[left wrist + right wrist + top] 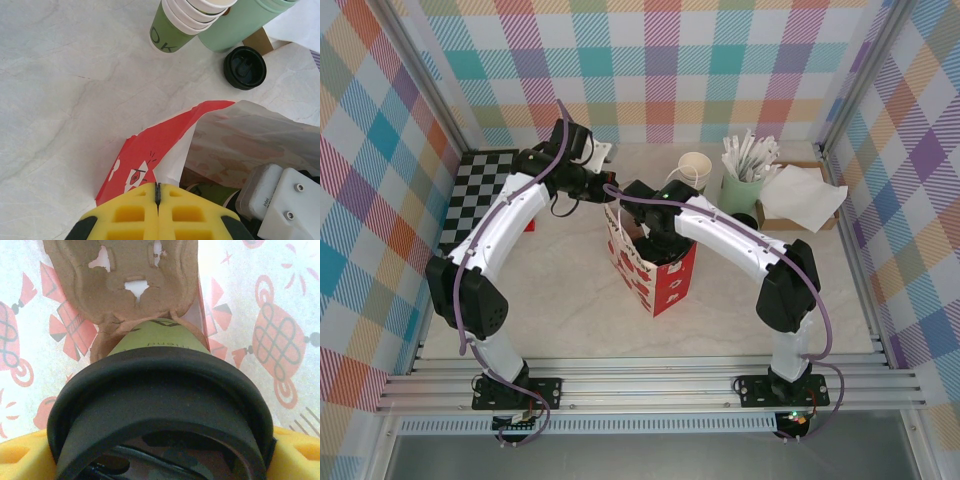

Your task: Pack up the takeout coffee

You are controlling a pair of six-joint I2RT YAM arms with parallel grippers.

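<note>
One takeout coffee [160, 337] sits low inside the paper bag [670, 285] at frame centre, clamped in the jaws of the right gripper [160, 456] at the cardboard carrier [125, 275] and likely needing a straight, upright descent, while the left gripper [158, 196], jaws pinched together on the bag's rim, holds it open.

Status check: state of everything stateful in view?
paper bag: upright, open
left gripper: shut on paper bag rim
right gripper: shut on held cup
held cup: lidded, inside paper bag
second cup: lidless, upright on table
cup stack: lidless, nested
</note>
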